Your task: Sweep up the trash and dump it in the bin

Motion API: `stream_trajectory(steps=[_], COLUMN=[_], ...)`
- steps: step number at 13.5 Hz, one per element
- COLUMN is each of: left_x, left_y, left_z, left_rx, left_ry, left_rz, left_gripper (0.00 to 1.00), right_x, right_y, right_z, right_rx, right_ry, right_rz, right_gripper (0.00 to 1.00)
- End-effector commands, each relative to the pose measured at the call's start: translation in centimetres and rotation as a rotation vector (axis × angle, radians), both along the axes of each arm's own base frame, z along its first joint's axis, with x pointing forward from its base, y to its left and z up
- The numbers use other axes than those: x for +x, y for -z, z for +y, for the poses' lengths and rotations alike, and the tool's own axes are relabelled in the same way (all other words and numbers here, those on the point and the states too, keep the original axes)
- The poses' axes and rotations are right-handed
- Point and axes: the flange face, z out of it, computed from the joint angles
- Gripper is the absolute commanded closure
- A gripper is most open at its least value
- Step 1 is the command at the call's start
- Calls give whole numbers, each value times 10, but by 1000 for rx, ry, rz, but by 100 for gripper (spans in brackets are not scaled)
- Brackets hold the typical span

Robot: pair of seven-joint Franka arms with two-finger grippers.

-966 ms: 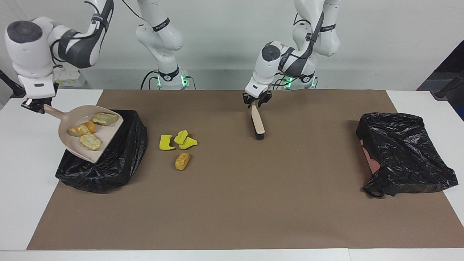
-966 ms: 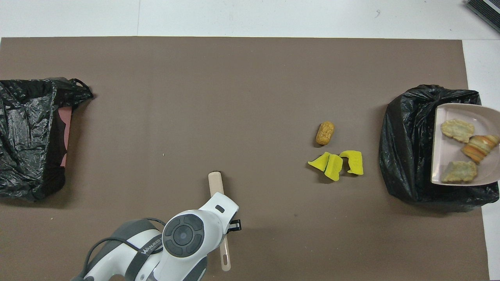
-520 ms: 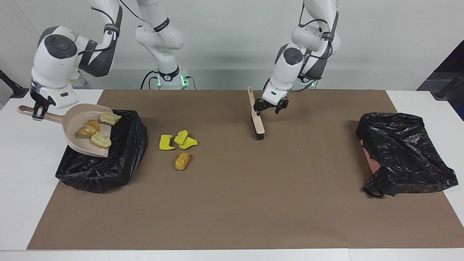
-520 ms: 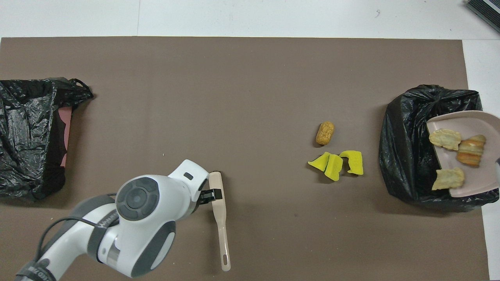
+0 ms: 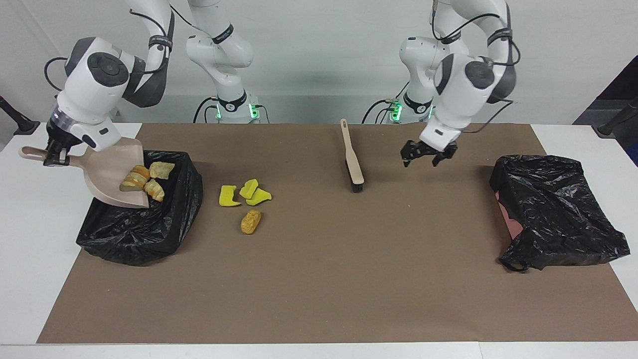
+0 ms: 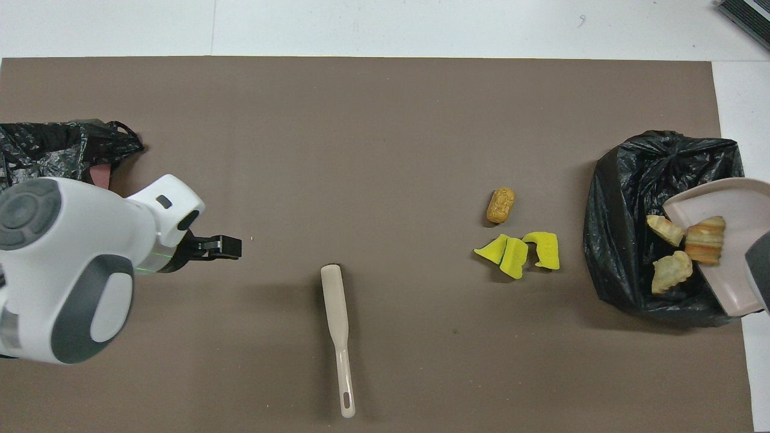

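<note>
**Dustpan tipped over the bin, brush lying loose on the mat**

The right gripper (image 5: 54,155) is closed on the handle of a beige dustpan (image 5: 110,172), which it holds steeply tilted over the black-bagged bin (image 5: 144,224) at the right arm's end of the counter (image 5: 30,259). Three scraps of trash (image 5: 144,180) are on the tilted pan at its lower lip, over the bin's mouth: two pale crusty lumps and an orange-striped, bread-like one. In the overhead view they sit at the pan's edge over the dark bag (image 6: 625,240).

The rest of the trash lies on the brown mat (image 5: 319,279), just beside the bin, toward the middle of the counter: three yellow sponge pieces (image 5: 245,193) close together and touching, and an orange-brown lump (image 5: 250,221) near them, a little farther from the robots.

The brush (image 5: 352,159) lies flat on the mat near the middle, its handle pointing toward the robots and its dark bristle end away from them. Nothing touches it.

The left gripper (image 5: 426,155) hangs in the air with its fingers wide apart and nothing between them, over bare mat between the brush and a second black bag (image 5: 558,209) that lies crumpled at the left arm's end of the counter.
</note>
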Motion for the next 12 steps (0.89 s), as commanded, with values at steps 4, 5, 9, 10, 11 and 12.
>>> stream_trajectory(steps=[4, 5, 9, 10, 11, 12], left_x=[42, 45, 65, 71, 76, 78], left_y=[-16, -18, -48, -57, -70, -80], left_z=[89, 105, 129, 122, 119, 114], left_rx=[6, 5, 4, 7, 13, 36], left_ry=[74, 87, 33, 10, -7, 10], left_rz=[-18, -25, -46, -47, -52, -52], left_gripper=[0, 0, 0, 0, 0, 0], right_x=[-40, -39, -40, -43, -44, -45], right_y=[-55, -51, -52, -51, -50, -45], right_z=[25, 29, 14, 3, -5, -8], right_rx=[-60, -59, -47, -41, -28, -24], right_ry=[44, 25, 8, 27, 28, 20], right_rz=[40, 38, -6, -9, -17, -19], right_gripper=[100, 100, 100, 100, 100, 100])
